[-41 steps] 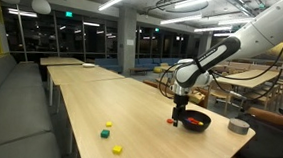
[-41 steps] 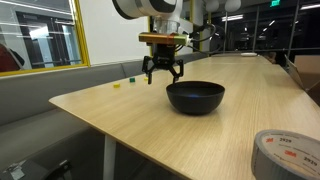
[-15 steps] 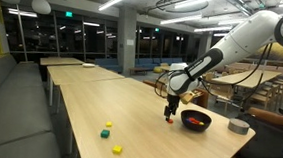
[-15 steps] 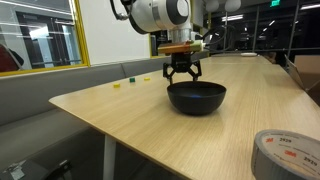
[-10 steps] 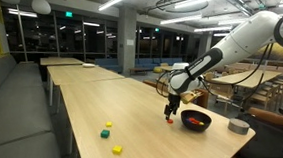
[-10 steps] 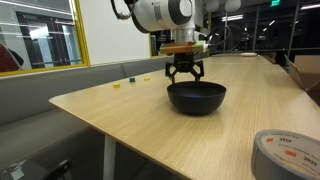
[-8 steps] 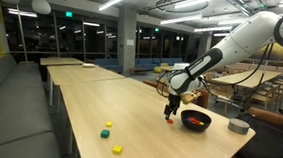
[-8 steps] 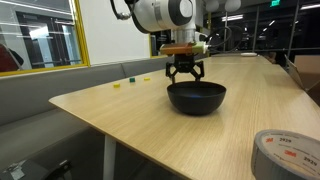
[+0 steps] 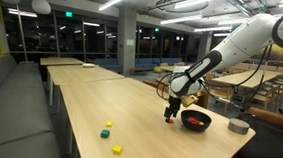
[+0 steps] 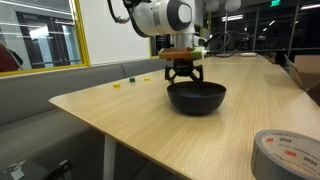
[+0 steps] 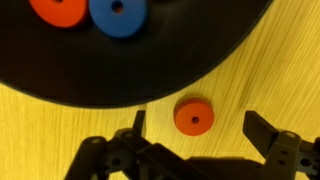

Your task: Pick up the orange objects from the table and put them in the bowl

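The long pale bench carries everything we see, and the white arm reaches down to it just beside the black bowl, on the far side of the bowl in an exterior view. In the wrist view the bowl fills the upper part of the picture, with the jaws coming in below it, pointing straight down at the wood. They stand spread wide and hold nothing. One orange disc lies on the bench just outside the bowl's rim, about midway between the two jaws and touching neither. It is round, so we find no long axis; it lies flat with its centre hole facing up. Inside the bowl lie an orange piece and a blue disc, side by side.
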